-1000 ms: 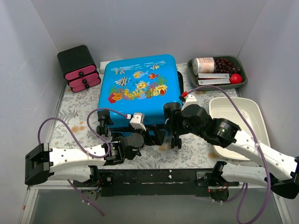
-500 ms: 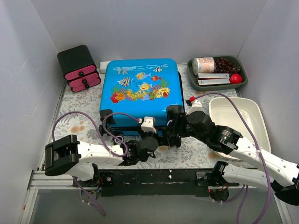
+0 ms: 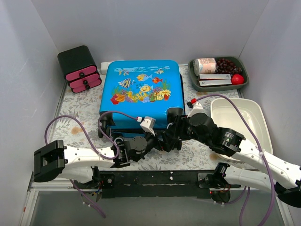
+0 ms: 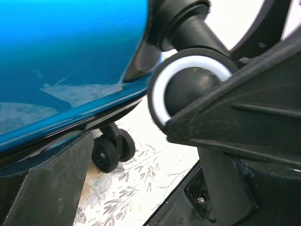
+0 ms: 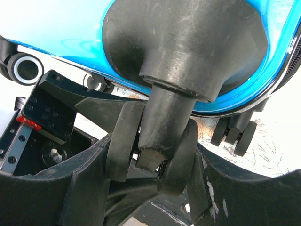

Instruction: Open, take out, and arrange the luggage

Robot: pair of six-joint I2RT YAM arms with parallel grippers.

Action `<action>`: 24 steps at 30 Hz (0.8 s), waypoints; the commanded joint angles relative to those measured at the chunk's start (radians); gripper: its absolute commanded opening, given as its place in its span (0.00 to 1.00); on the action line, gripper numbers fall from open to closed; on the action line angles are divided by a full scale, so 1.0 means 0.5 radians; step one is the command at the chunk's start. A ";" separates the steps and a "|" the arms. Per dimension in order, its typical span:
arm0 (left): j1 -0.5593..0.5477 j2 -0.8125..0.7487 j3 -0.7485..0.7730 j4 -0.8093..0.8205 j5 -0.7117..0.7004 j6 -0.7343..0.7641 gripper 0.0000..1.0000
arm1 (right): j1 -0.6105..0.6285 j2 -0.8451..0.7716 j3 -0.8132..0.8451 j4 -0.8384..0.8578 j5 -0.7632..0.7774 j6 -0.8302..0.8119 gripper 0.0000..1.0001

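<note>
The luggage (image 3: 141,89), a bright-blue hard-shell suitcase with a fish print, lies flat and closed in the middle of the table, wheels toward me. My right gripper (image 3: 172,139) is at its near right corner. In the right wrist view (image 5: 150,172) its fingers (image 5: 89,188) sit tight on either side of a black double wheel (image 5: 181,157) under the blue shell (image 5: 282,61). My left gripper (image 3: 157,138) is just left of it at the near edge. In the left wrist view (image 4: 136,174) it is open below the shell (image 4: 70,56), with a white-ringed wheel (image 4: 188,87) by its right finger.
A black box with pink drawers (image 3: 79,69) stands at the back left. A green tray (image 3: 245,81) with a can, grapes and a red fruit is at the back right. A white tub (image 3: 237,123) lies to the right of the suitcase. White walls enclose the table.
Over the last second the left gripper moved in to the suitcase's near edge by its right wheels. The suitcase shifted slightly to the right. The left arm's elbow swung right, then back left.
</note>
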State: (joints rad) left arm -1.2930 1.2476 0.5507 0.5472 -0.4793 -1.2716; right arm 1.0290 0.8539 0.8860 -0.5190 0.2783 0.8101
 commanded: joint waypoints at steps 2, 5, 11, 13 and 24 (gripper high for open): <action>0.015 -0.142 0.071 -0.407 -0.247 -0.150 0.94 | 0.093 -0.162 0.093 0.342 -0.238 -0.138 0.01; 0.015 -0.185 0.058 -0.634 -0.388 -0.309 0.94 | 0.093 -0.162 0.090 0.323 -0.219 -0.151 0.01; 0.015 -0.170 0.049 -0.732 -0.483 -0.331 0.94 | 0.093 -0.131 0.090 0.323 -0.247 -0.169 0.01; 0.027 -0.096 0.064 -0.738 -0.520 -0.371 0.94 | 0.093 -0.125 0.084 0.329 -0.253 -0.169 0.01; 0.058 0.208 0.178 -0.524 -0.597 -0.399 0.76 | 0.093 -0.103 0.078 0.388 -0.323 -0.178 0.01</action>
State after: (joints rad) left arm -1.2800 1.3365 0.6010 0.2207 -0.7277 -1.4918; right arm 1.0370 0.8459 0.8848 -0.5350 0.2707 0.8070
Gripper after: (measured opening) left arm 0.791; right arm 0.622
